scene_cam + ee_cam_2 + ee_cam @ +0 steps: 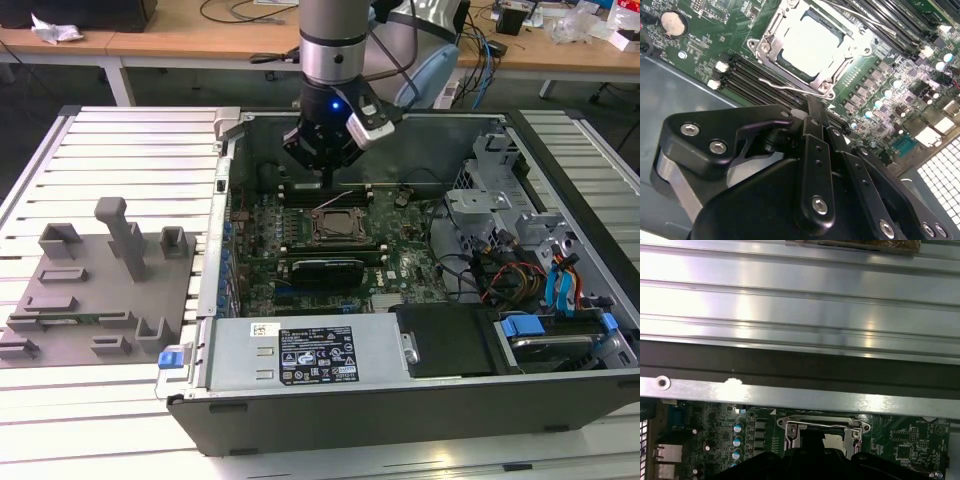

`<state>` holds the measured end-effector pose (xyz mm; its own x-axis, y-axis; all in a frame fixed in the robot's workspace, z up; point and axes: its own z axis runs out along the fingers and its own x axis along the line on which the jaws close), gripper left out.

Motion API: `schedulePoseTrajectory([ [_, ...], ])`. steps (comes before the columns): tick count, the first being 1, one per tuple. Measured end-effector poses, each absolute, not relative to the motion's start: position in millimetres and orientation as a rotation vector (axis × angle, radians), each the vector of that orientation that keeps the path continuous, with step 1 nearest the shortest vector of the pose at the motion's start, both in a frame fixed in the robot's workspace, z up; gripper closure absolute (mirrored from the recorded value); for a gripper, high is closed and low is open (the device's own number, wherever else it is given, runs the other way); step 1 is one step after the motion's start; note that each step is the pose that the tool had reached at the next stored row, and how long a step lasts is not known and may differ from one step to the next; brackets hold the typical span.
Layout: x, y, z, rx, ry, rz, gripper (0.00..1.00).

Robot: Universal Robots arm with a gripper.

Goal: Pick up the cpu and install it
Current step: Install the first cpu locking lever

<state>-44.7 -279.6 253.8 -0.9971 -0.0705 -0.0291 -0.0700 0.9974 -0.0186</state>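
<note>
**Desk:** Where does the cpu sit relative to the arm?

**Photographer:** The cpu [812,42], a pale silver square, lies flat in the socket frame [771,40] on the green motherboard [400,262]. The gripper [326,178] hangs just above the board, beside the socket on its far side in the exterior view, and it holds nothing. In the second wrist view the black fingers [815,120] come together to a narrow tip just short of the frame's edge, apart from the chip.

**Desk:** So the jaws are shut?

**Photographer:** Drawn together, as far as the second wrist view shows, with no gap and nothing between them.

**Desk:** Textures?

**Photographer:** The chip's top is smooth, bright metal. The frame around it is dull steel with screw heads at the corners and a bent wire lever [785,89] along one side. Long black memory slots [752,75] run beside it. The computer case [330,415] is dark grey sheet metal. On the exterior view's left a matte grey plastic tray [95,300] with upright blocks lies on a ribbed white table [130,150].
</note>
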Motion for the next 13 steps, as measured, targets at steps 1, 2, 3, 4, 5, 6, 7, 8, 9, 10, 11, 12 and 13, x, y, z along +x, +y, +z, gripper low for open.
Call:
schedulePoseTrajectory([
  [1, -43.3, -279.6, 253.8, -0.109, 3.11, -0.027, 0.89],
  [2, -42.0, -279.6, 253.7, -0.109, 3.11, -0.027, 0.89],
  [3, -41.2, -279.6, 253.7, -0.11, 3.11, -0.027, 0.89],
  [4, -41.2, -279.6, 253.7, -0.109, 3.11, -0.027, 0.89],
  [5, -41.2, -279.6, 253.7, -0.109, 3.11, -0.028, 0.89],
  [6, -41.2, -279.6, 253.7, -0.109, 3.11, -0.028, 0.89],
  [7, -41.2, -279.6, 253.7, -0.109, 3.11, -0.028, 0.89],
  [8, -41.2, -279.6, 253.7, -0.109, 3.11, -0.028, 0.89],
  [9, -41.2, -279.6, 253.5, -0.109, 3.11, -0.028, 0.89],
  [10, -41.1, -279.5, 253.1, -0.109, 3.11, -0.028, 0.89],
  [11, -41.2, -279.6, 251.7, -0.109, 3.11, -0.028, 0.89],
  [12, -41.2, -279.6, 250.6, -0.109, 3.11, -0.028, 0.89],
  [13, -41.2, -279.6, 250.0, -0.109, 3.11, -0.028, 0.89],
])
